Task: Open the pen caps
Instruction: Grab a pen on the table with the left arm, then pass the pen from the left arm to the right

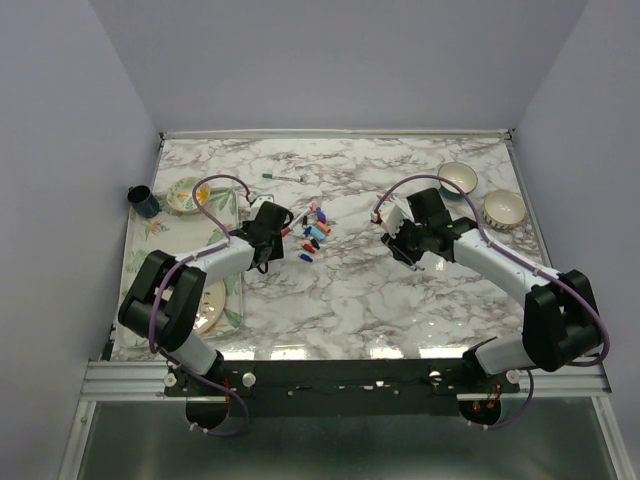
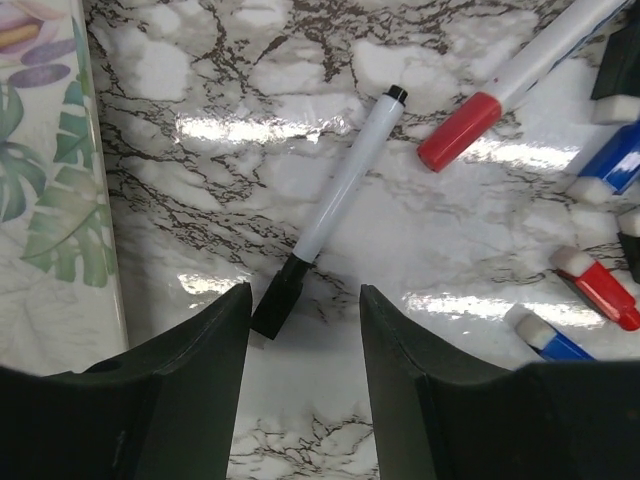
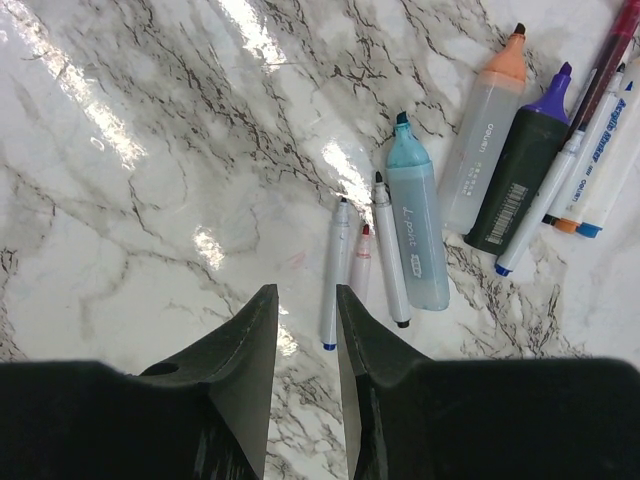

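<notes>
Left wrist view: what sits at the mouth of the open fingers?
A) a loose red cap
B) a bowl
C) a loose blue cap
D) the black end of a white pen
D: the white pen lies flat on the table, its black end in the gap of the open left gripper, beside one fingertip, ungripped.

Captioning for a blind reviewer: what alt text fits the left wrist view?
The left gripper, jaws open, hovers over a white pen whose black end lies between its fingertips on the marble table. A red-capped pen and loose red and blue caps lie right; a floral tray left.
</notes>
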Robot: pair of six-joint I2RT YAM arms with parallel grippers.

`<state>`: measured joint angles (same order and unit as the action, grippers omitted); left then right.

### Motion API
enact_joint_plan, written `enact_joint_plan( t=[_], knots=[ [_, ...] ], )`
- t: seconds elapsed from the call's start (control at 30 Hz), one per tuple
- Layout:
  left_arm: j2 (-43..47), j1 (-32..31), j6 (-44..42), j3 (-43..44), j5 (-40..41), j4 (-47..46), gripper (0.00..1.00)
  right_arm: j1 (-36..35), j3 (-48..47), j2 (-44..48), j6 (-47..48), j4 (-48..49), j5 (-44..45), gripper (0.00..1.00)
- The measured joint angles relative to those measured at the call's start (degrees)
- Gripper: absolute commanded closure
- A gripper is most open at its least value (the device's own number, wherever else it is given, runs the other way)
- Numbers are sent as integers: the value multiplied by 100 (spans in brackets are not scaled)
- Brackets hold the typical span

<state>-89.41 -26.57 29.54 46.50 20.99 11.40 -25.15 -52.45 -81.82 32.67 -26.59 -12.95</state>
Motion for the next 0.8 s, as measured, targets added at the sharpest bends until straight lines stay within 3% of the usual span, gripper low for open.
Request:
enact_joint_plan(
  t=[0.27,0.53,0.67,0.8],
  knots=[
    [-356,48,-133,247,0,199,64,0,0,0,2,-4,-15,64],
    [-382,57,-103,267,-76,203,75,0,0,0,37,-4,-44,64],
    [-284,63,-9,151,-186,142,90,0,0,9,39,-4,-46,64],
    [-39,70,50,-74,-280,162,97,0,0,20,42,-7,-52,64]
  ],
)
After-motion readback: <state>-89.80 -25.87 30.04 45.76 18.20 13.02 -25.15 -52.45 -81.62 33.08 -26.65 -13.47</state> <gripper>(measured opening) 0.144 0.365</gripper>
